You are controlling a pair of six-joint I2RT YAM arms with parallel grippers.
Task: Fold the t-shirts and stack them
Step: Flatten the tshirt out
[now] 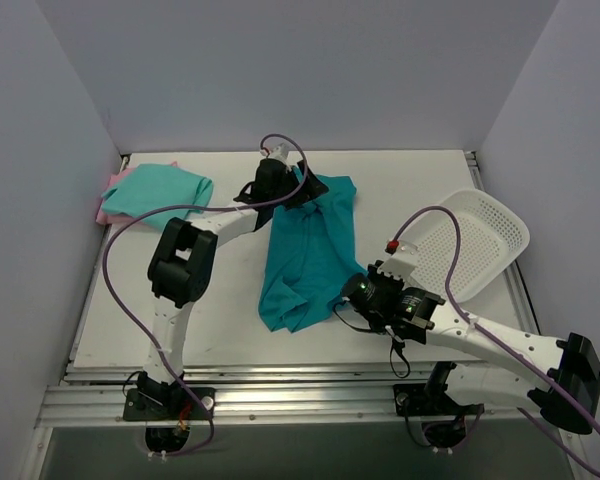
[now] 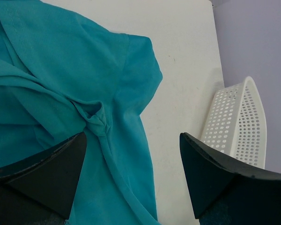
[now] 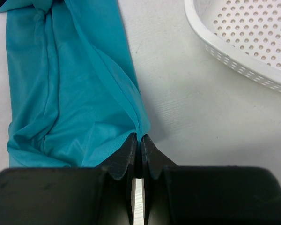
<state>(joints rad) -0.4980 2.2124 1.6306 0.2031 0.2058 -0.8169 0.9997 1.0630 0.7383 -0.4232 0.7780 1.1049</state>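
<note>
A darker teal t-shirt [image 1: 310, 250] lies stretched lengthwise in the middle of the table, wrinkled and partly folded. My left gripper [image 1: 302, 192] hovers over its far end, jaws wide open; in the left wrist view the left gripper [image 2: 133, 138] straddles a bunched seam of the teal t-shirt [image 2: 61, 70] without holding it. My right gripper [image 1: 344, 296] sits at the shirt's near right edge. In the right wrist view the right gripper [image 3: 140, 138] is shut on the hem of the teal t-shirt [image 3: 70, 93]. A folded mint-green t-shirt [image 1: 158, 190] rests on a pale pink one [image 1: 102, 212] at far left.
A white mesh basket [image 1: 480, 240] lies tilted at the right side of the table, close to my right arm; the same basket [image 3: 243, 42] [image 2: 236, 122] shows in both wrist views. White walls enclose the table on three sides.
</note>
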